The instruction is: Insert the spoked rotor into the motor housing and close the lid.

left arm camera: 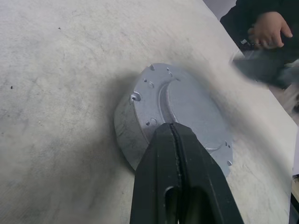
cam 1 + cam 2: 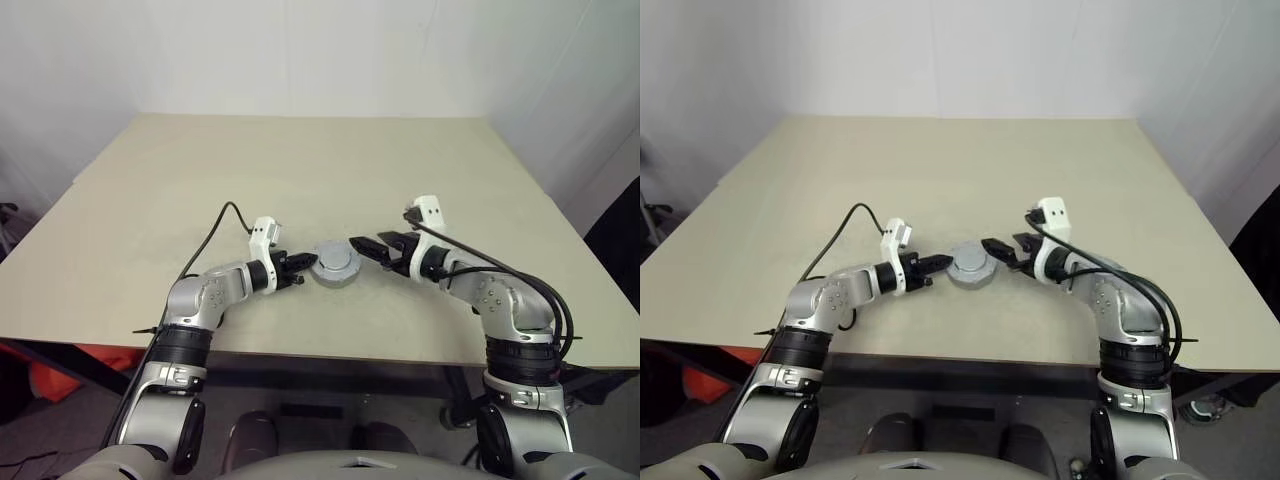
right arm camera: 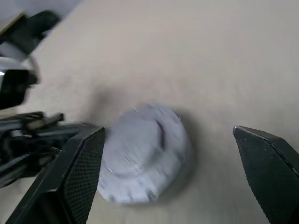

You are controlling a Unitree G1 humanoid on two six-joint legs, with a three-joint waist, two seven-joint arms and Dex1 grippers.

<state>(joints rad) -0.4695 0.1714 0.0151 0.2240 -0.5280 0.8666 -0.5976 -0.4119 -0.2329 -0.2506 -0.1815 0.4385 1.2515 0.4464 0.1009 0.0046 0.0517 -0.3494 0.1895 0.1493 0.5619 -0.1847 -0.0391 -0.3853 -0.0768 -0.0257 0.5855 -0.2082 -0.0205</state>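
Near edge of the worktop (image 2: pixel 120 200): your left claw (image 2: pixel 304 266) was pressed together, tips against the left side of the motor housing (image 2: pixel 335 265) — a brace, I'd judge, to keep it from sliding. The lid (image 1: pixel 187 105) sat on top of the housing, so the rotor was presumably shut inside; closing looked done or nearly so. Your right claw (image 2: pixel 362 246) stood spread wide just beside the housing's right side, pinching nothing — likely about to grip it. The left wrist view gave what the head views lacked: the lid's screw holes and raised centre, and, beyond the worktop's far edge, a person's hand (image 1: pixel 268 29). The right wrist view gave the gap between the open fingers and the housing.
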